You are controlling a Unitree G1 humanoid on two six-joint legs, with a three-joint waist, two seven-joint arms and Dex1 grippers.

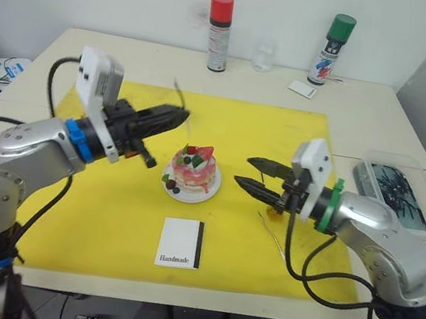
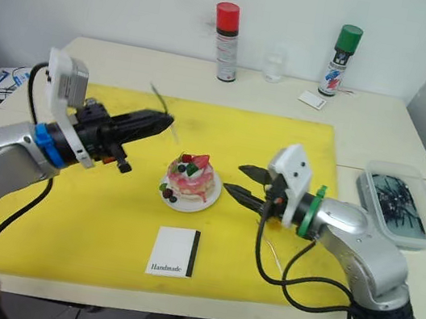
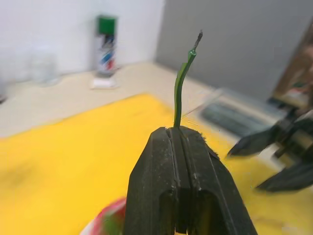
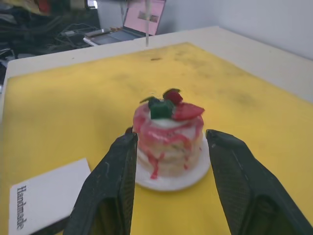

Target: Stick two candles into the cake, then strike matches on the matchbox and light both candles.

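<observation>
My left gripper (image 1: pixel 180 114) hovers above the mat, left of and behind the cake, shut on a thin green candle (image 3: pixel 178 98). The candle's dark wick end sticks out past the fingertips. The small pink cake (image 1: pixel 193 172), topped with a strawberry, stands on its white plate (image 4: pixel 171 180) in the middle of the yellow mat. Just right of the cake, my right gripper (image 1: pixel 244 170) is open and points at it, the cake (image 4: pixel 168 132) showing between its fingers with nothing held. The white matchbox (image 1: pixel 181 243) marked "Handmade" lies flat in front of the cake. A thin stick (image 1: pixel 274 237) lies on the mat under my right arm.
At the back of the table stand a red-capped spray can (image 1: pixel 218 33), a clear glass (image 1: pixel 264 54), a green-capped spray can (image 1: pixel 333 50) and a small white card (image 1: pixel 302 88). A clear plastic tray (image 1: pixel 392 189) with dark items sits at the right edge.
</observation>
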